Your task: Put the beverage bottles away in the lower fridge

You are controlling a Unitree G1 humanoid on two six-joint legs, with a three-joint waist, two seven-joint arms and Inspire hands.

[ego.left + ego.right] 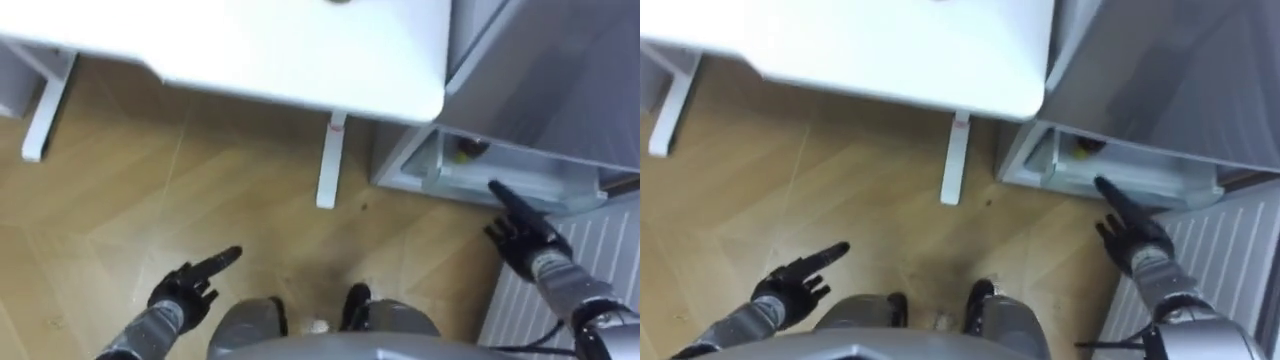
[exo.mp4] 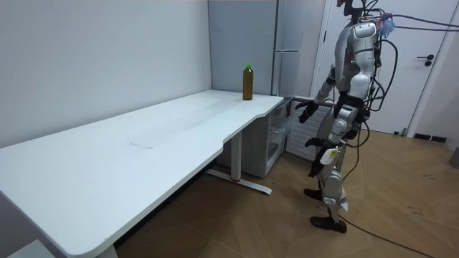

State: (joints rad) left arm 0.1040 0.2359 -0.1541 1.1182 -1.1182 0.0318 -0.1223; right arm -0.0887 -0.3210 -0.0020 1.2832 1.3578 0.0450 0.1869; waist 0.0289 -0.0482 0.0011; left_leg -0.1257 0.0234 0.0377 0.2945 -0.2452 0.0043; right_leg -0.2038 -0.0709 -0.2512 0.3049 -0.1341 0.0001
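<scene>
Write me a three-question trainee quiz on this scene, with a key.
1. True or false: the brown bottle with a green cap stands on the white table.
2. Pick one: the right hand is A) shut on a bottle, B) open and empty, near the grey fridge's lower compartment, C) flat on the table.
3. Fill in: the left hand, fingers relaxed, hangs over the wooden ____.
Key: 1 true; 2 B; 3 floor.
</scene>
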